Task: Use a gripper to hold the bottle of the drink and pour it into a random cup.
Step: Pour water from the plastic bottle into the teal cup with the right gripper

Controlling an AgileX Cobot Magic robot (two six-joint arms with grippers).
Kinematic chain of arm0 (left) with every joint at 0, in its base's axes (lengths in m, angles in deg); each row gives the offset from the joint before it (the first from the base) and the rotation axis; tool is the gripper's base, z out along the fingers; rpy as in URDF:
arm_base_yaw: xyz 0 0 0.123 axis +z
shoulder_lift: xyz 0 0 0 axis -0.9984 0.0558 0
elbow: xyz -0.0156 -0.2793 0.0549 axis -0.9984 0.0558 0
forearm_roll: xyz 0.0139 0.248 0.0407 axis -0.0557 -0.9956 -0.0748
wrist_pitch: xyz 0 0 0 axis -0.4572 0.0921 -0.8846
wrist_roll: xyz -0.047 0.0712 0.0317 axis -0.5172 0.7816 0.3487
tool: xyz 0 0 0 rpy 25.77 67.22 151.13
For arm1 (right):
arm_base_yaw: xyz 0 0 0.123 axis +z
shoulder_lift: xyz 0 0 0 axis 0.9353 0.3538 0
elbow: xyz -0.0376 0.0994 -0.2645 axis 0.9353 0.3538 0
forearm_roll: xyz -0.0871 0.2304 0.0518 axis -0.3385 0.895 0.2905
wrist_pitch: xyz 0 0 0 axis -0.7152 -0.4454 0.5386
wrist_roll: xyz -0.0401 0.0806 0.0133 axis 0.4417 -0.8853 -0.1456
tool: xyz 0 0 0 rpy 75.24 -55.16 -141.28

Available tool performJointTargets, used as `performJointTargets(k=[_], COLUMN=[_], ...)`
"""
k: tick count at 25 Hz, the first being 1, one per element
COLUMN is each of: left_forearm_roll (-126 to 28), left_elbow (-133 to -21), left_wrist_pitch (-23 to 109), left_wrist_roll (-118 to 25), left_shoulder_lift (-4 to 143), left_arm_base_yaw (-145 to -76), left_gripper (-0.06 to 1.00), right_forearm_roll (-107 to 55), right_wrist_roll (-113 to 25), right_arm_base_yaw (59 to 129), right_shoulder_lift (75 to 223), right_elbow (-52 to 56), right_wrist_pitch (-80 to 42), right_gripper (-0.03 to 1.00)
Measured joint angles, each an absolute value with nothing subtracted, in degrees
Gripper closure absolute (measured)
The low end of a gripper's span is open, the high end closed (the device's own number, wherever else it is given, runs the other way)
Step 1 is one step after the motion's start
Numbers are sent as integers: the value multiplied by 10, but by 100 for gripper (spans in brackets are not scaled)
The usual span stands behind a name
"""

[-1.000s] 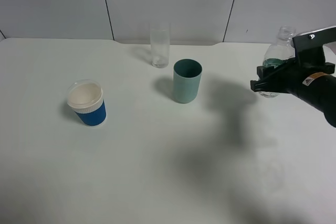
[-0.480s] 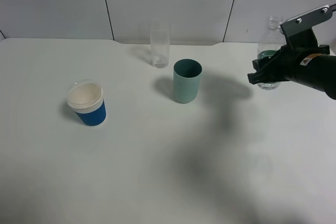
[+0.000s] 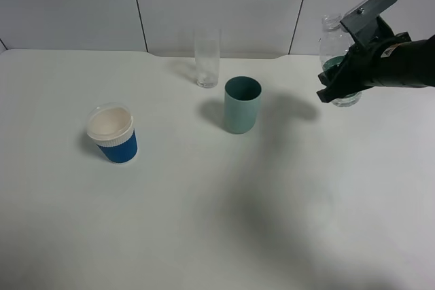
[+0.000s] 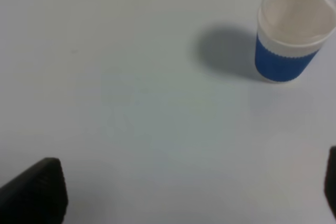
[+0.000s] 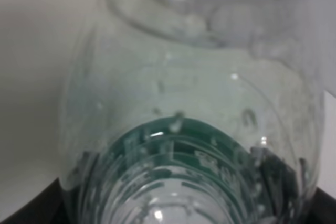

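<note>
My right gripper (image 3: pixel 338 85) is shut on the bottle of the drink (image 3: pixel 331 40), a small clear bottle with a dark green label. It holds the bottle above the table at the back right, with the neck leaning left. In the right wrist view the bottle (image 5: pixel 184 129) fills the picture. The teal-green cup (image 3: pixel 242 104) stands upright on the table, left of and below the bottle and apart from it. My left gripper (image 4: pixel 184 195) is open and empty above the table; it does not show in the exterior high view.
A blue cup with a white rim (image 3: pixel 113 133) stands at the left and also shows in the left wrist view (image 4: pixel 293 31). A tall clear glass (image 3: pixel 207 58) stands behind the teal cup. The white table (image 3: pixel 204 208) ends at a wall behind.
My right gripper has risen and moved left with the bottle, and the bottle now leans left. The cups and the glass have not moved.
</note>
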State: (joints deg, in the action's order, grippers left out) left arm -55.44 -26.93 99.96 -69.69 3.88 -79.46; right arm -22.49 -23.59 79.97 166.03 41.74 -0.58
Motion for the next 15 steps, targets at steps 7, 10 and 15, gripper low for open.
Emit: performJointTargets(k=[7, 10, 15], left_forearm_roll=[-554, -554, -554], left_elbow=[-269, -269, -269], left_wrist_pitch=[1000, 1000, 1000], left_wrist_roll=[-697, -697, -697], left_shoulder_lift=[39, 39, 39], left_arm_base_yaw=[-795, -795, -795], left_gripper=[-5, -5, -5], right_forearm_roll=[-253, -240, -155], right_wrist_roll=[-229, -198, -66], right_arm_base_yaw=[800, 800, 800], right_shoulder_lift=[1660, 1660, 1660], right_elbow=[392, 384, 379], right_wrist_pitch=[-73, -93, -106], right_gripper=[40, 40, 40])
